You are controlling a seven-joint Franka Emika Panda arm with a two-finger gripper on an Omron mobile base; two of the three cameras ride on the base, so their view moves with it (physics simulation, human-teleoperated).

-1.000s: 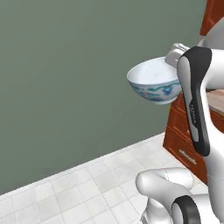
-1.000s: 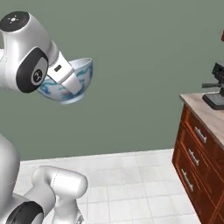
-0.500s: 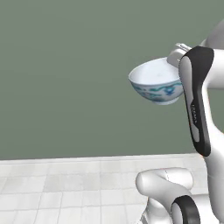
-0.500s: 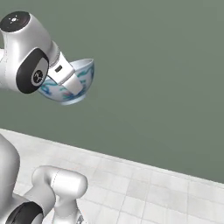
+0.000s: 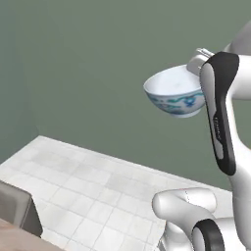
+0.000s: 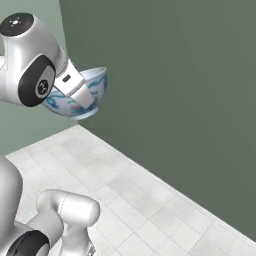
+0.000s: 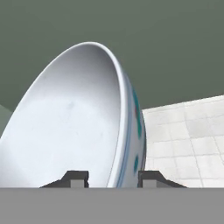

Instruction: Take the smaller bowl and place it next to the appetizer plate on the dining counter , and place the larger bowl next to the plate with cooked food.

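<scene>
Your end effector (image 7: 111, 177) was clamped on the rim of the larger bowl (image 5: 175, 91), one fingertip inside and one outside, holding it high above the tiled floor (image 5: 93, 186).

Bare kitchen corner with tiled floor and green wall.
A dull green wall (image 5: 88, 73) meets a pale tiled floor (image 5: 98, 191); a grey chair back (image 5: 17, 208) stands at the left base view's lower left.
</scene>
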